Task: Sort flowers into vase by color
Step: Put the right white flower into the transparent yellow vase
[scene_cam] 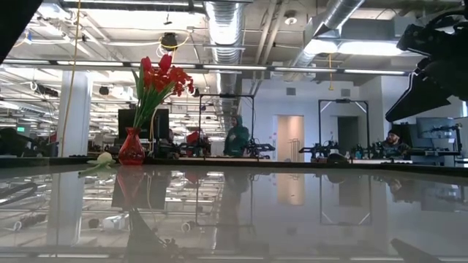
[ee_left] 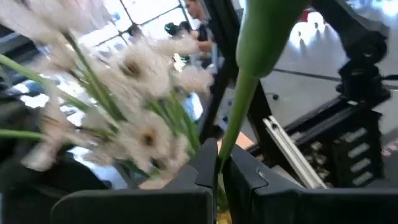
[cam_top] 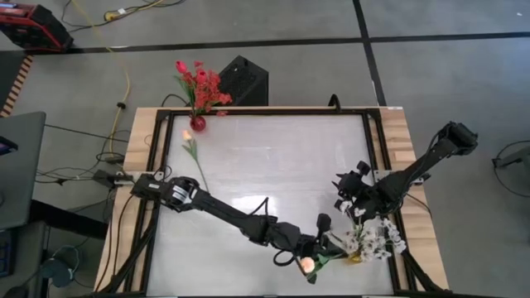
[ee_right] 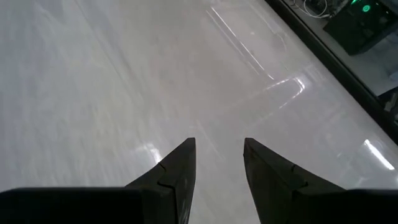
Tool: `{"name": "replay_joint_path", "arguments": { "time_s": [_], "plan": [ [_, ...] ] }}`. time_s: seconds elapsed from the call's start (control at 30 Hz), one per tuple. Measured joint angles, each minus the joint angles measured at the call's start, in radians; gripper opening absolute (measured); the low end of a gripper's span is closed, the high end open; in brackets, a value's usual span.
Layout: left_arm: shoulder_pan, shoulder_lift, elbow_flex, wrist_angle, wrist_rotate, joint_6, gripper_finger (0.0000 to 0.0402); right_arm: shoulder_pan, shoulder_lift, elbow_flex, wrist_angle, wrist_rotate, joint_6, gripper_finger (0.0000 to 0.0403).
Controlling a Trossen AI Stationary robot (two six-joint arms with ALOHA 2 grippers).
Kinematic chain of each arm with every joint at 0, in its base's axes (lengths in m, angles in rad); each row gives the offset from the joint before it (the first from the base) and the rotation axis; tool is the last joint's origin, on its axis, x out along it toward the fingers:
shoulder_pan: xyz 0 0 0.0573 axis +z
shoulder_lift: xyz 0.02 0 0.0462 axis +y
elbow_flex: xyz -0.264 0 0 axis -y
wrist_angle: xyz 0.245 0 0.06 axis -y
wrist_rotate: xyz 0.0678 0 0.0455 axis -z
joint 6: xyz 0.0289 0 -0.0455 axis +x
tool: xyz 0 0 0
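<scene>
With the left gripper (ee_left: 217,171) pinched tight on a green stem (ee_left: 239,106), we read this as one pale orange tulip (cam_top: 307,265) held at the yellow vase; its bud shows just below the gripper in the high view, at the table's near right. The stem runs up between the two dark fingers (ee_left: 199,165), so the hold sits low on the stalk, probably to keep the bloom clear of the pads. Right beside it the white blossom sprigs (cam_top: 368,242) stand in the vase, their heads crowding the left wrist view. The right gripper (ee_right: 217,168) hovers above bare tabletop (ee_right: 112,93) with its fingers parted about halfway and nothing between them; we take it to be waiting out of the way, close to the yellow vase. Far across the table, at the back left corner, the red vase (cam_top: 197,122) already carries the red flowers (cam_top: 201,83), and another pale orange tulip (cam_top: 192,146) lies flat near it, outside the vase.
</scene>
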Motion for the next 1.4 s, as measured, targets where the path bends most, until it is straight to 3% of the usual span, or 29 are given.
{"name": "replay_joint_path", "arguments": {
  "time_s": [0.47,0.67,1.4],
  "plan": [
    [0.018,0.002,-0.001,0.022,0.051,-0.049,0.0000,0.000,0.000,0.000,0.022,-0.006,0.000,0.0160],
    [0.024,0.059,0.035,0.037,0.034,-0.039,0.0000,0.000,0.000,0.000,0.026,-0.012,0.000,0.0160],
    [0.030,0.060,0.090,-0.176,-0.057,-0.095,0.0000,0.000,0.000,0.008,0.012,-0.025,-0.001,0.0160]
  ]
}}
